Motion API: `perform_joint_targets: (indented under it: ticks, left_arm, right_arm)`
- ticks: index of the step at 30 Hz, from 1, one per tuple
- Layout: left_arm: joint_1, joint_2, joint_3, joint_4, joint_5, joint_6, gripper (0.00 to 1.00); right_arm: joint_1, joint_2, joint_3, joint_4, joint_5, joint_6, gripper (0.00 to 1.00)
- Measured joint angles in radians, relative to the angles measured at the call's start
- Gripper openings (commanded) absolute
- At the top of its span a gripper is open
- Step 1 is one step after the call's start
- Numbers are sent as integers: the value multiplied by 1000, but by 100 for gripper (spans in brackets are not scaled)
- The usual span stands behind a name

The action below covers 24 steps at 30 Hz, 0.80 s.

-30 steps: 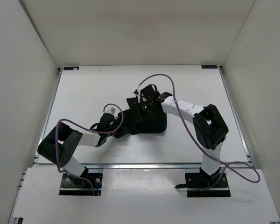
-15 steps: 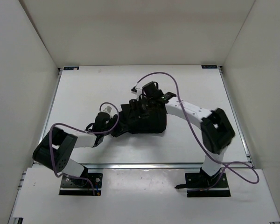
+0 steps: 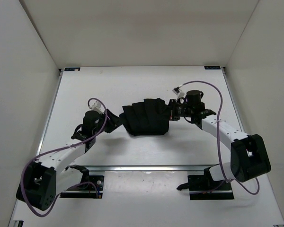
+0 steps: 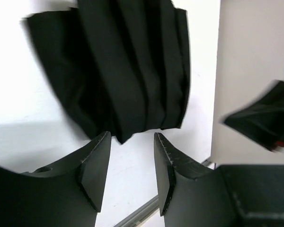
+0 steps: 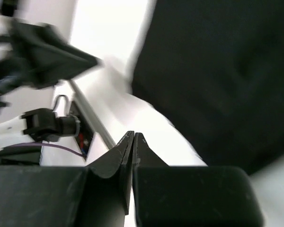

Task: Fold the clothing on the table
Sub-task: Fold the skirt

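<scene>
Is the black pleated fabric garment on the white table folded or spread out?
Folded: the black pleated fabric garment lies as a compact bundle on the white table, pleats overlapping in layers in the left wrist view.

The clothing [image 3: 146, 118] is a black pleated garment, gathered into a compact folded bundle. It lies flat near the centre of the table [image 3: 104, 85], a white rectangular top with metal edge rails.
</scene>
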Motion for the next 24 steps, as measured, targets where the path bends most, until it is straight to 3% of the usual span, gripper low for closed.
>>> perform_joint_targets:
  ticks: [4, 10, 16, 19, 21, 24]
  left_arm:
    - [-61, 110, 66, 53, 15, 1, 52]
    - [-174, 407, 240, 92, 36, 26, 50]
    - [-162, 573, 254, 49, 60, 63, 53]
    - [-130, 558, 220, 67, 96, 75, 61]
    - [-115, 532, 210, 84, 122, 95, 98]
    - [-99, 505, 224, 100, 172, 129, 99]
  right_arm:
    - [-76, 16, -82, -27, 15, -15, 0]
    - [-181, -4, -98, -64, 41, -62, 0]
    - [-206, -105, -127, -115, 61, -94, 1]
    - [-221, -130, -128, -130, 63, -109, 1]
    - [-223, -134, -130, -129, 62, -115, 0]
    - [-222, -130, -139, -132, 59, -119, 0]
